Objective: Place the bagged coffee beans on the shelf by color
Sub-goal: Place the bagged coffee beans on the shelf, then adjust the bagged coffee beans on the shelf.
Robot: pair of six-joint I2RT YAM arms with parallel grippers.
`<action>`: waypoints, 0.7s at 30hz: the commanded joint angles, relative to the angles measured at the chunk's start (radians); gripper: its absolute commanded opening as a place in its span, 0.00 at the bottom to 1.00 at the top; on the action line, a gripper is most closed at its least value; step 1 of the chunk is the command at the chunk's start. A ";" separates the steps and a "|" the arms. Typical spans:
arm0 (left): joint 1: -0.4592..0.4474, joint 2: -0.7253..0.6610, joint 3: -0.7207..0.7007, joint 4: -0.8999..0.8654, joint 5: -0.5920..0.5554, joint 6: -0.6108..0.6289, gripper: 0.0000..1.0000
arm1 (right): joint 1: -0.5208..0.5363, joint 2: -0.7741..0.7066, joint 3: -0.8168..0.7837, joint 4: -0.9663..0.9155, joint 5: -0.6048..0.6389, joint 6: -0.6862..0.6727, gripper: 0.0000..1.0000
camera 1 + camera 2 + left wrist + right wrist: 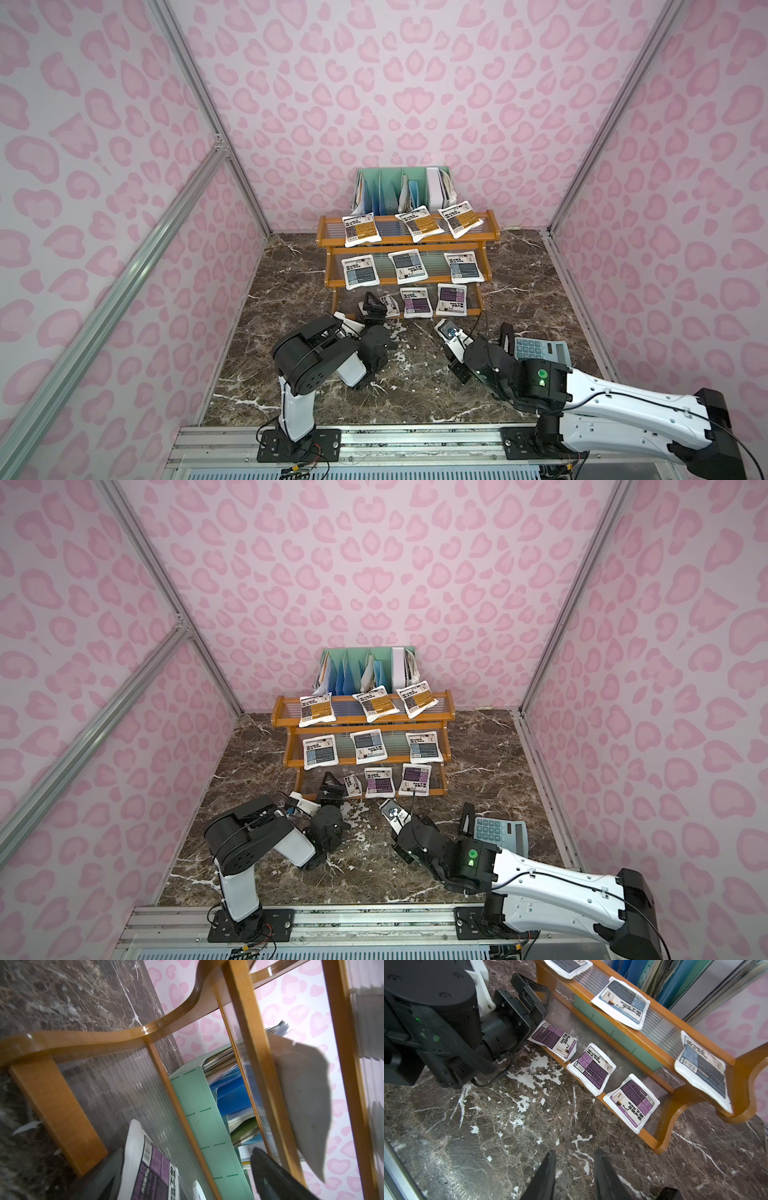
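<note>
- Left pincer stands wide open around a purple coffee pouch, which lies on the shelf's bottom tier.
- Right pincer hangs part-open and empty above the desk.
- I'd say the pouch is light, soft and slippery, so it's best pinched at an edge seam.

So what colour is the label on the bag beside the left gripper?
Purple with dark blocks, on a white bag; the right wrist view shows it best.

Orange-brown wooden three-tier shelf on dark marble bench. Top tier: three orange-yellow-labelled white pouches. Middle: three blue-labelled pouches. Bottom: three purple-labelled pouches. Left pincer is at the leftmost one.
</note>
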 commanded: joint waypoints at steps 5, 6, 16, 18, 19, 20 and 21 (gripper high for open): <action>-0.023 -0.117 -0.107 0.023 -0.004 0.138 0.98 | 0.001 0.034 0.008 0.055 -0.133 0.030 0.36; -0.031 -0.140 -0.120 0.022 -0.002 0.165 0.98 | 0.001 0.048 0.008 0.072 -0.147 0.024 0.36; -0.144 -0.777 0.079 -1.472 -0.009 0.042 0.98 | -0.137 0.313 0.069 0.297 -0.348 0.037 0.12; -0.152 -0.807 0.231 -1.994 -0.077 -0.169 0.98 | -0.179 0.360 0.080 0.339 -0.384 0.056 0.04; -0.155 -0.820 0.265 -2.167 -0.094 -0.208 0.98 | -0.201 0.385 0.085 0.361 -0.411 0.069 0.01; -0.157 -0.844 0.275 -2.273 -0.104 -0.230 0.98 | -0.218 0.410 0.092 0.381 -0.436 0.079 0.00; -0.157 -0.869 0.271 -2.346 -0.106 -0.248 0.98 | -0.229 0.432 0.099 0.400 -0.454 0.086 0.00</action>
